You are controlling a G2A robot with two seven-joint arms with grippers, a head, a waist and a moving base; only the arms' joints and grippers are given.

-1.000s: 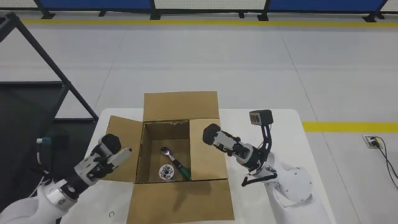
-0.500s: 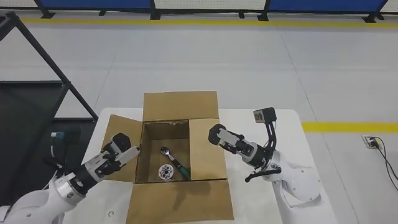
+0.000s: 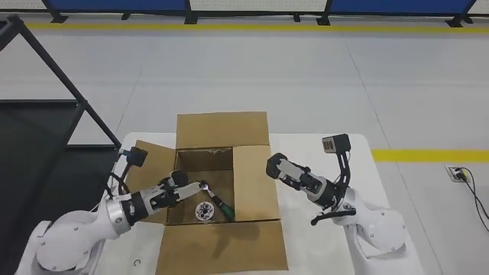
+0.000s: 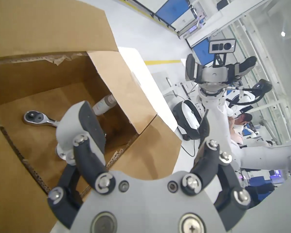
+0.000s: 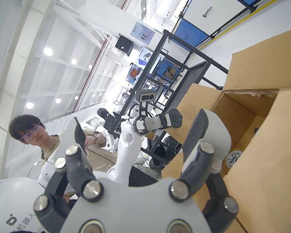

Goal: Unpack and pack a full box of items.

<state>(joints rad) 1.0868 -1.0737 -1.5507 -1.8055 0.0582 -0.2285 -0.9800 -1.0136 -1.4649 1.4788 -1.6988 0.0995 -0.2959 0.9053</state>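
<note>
my left gripper [image 3: 186, 190] hangs open just inside the left wall of the box [image 3: 256, 191]. the ratchet [image 3: 215, 199] lies just right of it on the box floor, head far-left, handle running near-right. my right gripper [image 3: 273, 165], also open, is farther off.

An open brown cardboard box [image 3: 221, 130] is seen upright with three of its four flaps folded outward. On its floor a ratchet wrench [image 3: 216, 199] with a chrome head and a dark handle is laid diagonally. A round silver part [image 3: 204, 211] lies just beside the wrench. A small pale bottle [image 4: 104, 104] is laid on its side against an inner wall.
</note>
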